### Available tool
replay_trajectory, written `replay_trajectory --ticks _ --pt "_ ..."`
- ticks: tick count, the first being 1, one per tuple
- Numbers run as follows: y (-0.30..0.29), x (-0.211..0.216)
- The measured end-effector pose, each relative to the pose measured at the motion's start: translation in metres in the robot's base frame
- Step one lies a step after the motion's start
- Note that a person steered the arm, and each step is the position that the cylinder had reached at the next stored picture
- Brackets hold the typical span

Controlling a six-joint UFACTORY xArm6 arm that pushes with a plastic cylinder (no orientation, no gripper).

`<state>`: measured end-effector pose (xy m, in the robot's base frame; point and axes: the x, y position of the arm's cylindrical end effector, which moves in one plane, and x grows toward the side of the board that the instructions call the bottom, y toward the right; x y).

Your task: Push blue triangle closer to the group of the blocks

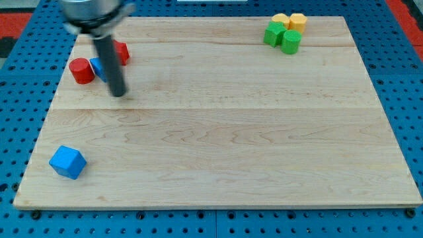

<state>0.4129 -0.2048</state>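
My tip (117, 94) rests on the wooden board (218, 139) near the view's upper left. Just up and left of it a small blue block (98, 66) shows, partly hidden by the rod; its shape cannot be made out. A red cylinder (81, 71) touches that blue block on the left. A second red block (121, 51) sits behind the rod, up and right of the blue one. Another blue block (67, 162), cube-like, lies alone near the bottom left corner, far below the tip.
Two green blocks (274, 33) (290, 41) and two yellow blocks (281, 20) (298, 21) cluster at the view's top right. A blue pegboard (20, 79) surrounds the board.
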Motion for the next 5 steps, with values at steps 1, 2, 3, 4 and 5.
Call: replay_trajectory --ticks 1,2,3,4,5 --pt "-0.084 -0.01" --pt "-0.088 -0.036" --pt "-0.023 -0.054" --pt "0.045 -0.083" --pt "0.121 -0.083"
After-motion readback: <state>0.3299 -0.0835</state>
